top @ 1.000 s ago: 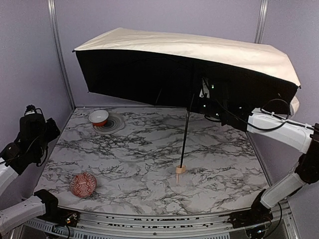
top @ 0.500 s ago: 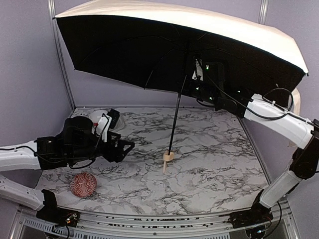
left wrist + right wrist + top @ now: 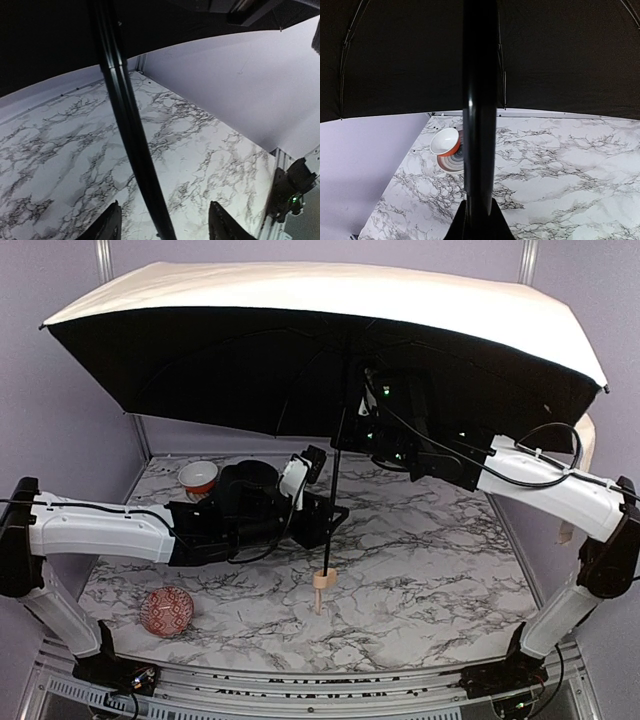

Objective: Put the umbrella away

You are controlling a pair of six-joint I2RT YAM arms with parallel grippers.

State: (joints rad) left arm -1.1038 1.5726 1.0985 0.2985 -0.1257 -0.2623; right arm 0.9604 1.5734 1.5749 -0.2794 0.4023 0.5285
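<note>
Right gripper [image 3: 348,435] clamped open umbrella [image 3: 320,300] shaft under canopy; left gripper [image 3: 335,512] gaped around shaft lower down, not touching.

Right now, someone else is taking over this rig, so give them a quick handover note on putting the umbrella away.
Right gripper: shut on the umbrella shaft, high up under the canopy, holding it upright.
Left gripper: open, fingers either side of the shaft lower down, not closed on it.
Umbrella: fully open above the table, handle hanging low near the tabletop.
Done: umbrella held, left arm lined up.
Left: grip, collapse the canopy, stow it.
</note>
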